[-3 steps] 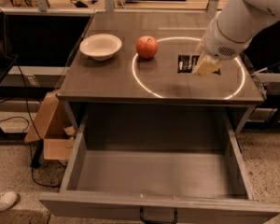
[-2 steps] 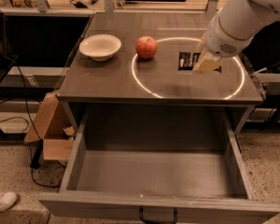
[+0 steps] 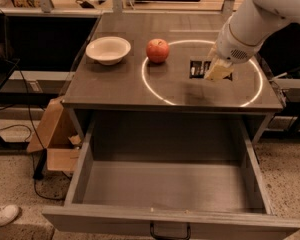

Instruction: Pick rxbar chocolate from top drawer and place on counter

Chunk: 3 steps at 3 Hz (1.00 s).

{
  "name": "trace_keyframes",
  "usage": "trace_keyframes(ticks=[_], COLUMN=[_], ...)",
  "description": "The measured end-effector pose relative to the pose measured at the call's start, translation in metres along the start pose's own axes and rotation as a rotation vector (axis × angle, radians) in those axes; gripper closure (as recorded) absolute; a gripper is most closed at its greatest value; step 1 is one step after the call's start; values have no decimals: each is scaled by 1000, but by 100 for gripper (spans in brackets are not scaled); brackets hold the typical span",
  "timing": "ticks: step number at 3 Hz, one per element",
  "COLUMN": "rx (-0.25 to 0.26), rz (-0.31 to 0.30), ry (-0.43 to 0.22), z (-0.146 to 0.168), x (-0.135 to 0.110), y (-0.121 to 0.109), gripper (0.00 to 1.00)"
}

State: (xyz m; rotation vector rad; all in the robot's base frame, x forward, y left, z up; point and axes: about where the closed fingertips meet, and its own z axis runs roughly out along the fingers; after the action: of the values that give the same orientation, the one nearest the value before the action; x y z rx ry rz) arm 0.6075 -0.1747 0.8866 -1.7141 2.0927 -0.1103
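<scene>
Camera view shows basically no change from a second ago, and that's kind of the news. Biggest thing first: the top drawer [image 3: 165, 189] hangs pulled right out at the bottom, and I see nothing lying in it, same as before. Above it, the counter surface [image 3: 120, 89] carries everything but the bar, with the ring of light [image 3: 150, 86] glowing on it. The white arm [image 3: 260, 19] reaches in from the upper right and has barely budged, maybe a hair down and left. The bowl [image 3: 108, 50] at the left and the apple [image 3: 157, 50] on the ring's left edge are both where they were. The gripper [image 3: 217, 71] sits low inside the ring, right over the right end of the rxbar chocolate [image 3: 197, 69]. The bar hangs in the gripper above the surface, apart from the apple on its left, in the same spot as in the earlier shots. The gripper is still clamped on the bar, and it covers that end. My read: the bar is out of the drawer and held above the counter surface. So the job looks all but done, with only a lowering, a release and a lift away left.
</scene>
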Motion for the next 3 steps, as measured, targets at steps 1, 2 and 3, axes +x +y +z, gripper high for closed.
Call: trace_keyframes(ticks=[1, 2, 3], rx=[-47, -95, -119], rz=[-17, -52, -74], ry=[8, 11, 8], z=[26, 52, 64], x=[-3, -15, -25], y=[-2, 3, 7], gripper=[100, 100, 100])
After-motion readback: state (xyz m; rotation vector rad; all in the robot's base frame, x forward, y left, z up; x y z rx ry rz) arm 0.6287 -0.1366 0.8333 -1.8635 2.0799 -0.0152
